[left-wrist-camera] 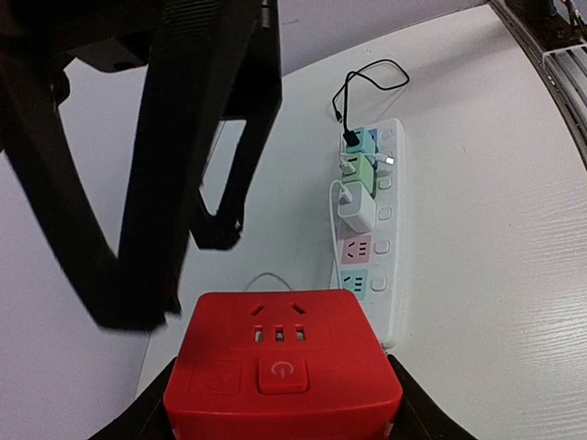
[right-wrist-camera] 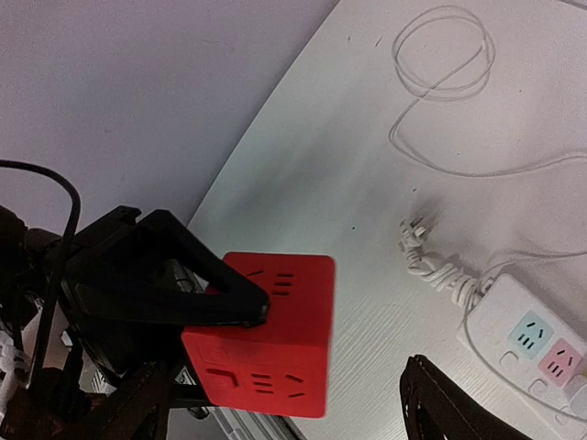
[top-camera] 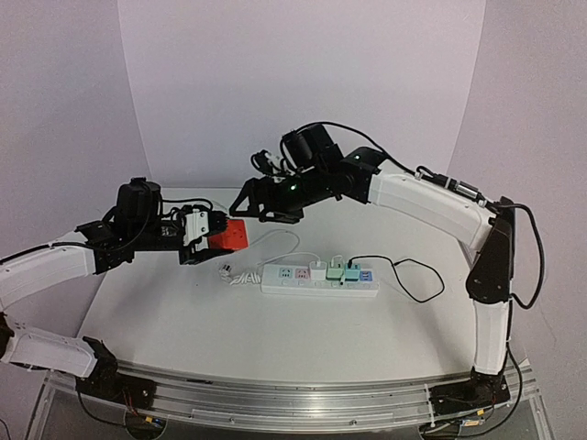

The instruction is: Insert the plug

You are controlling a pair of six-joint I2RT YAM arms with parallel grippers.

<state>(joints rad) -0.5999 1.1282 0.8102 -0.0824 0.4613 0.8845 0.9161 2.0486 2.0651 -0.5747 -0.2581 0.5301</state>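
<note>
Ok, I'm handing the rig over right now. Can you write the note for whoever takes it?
Left end effector: shut on the red socket cube.
Right end effector: open, empty, hovering beside the cube.
White power strip lies on the table with three chargers in it. The loose white plug lies off its left end, untouched.
Done: cube gripped.
Left: grasp the plug and insert it.

Likely lab: white table [top-camera: 275,339], plain backdrop [top-camera: 303,82] (aluminium rail [top-camera: 303,396] at edge).
</note>
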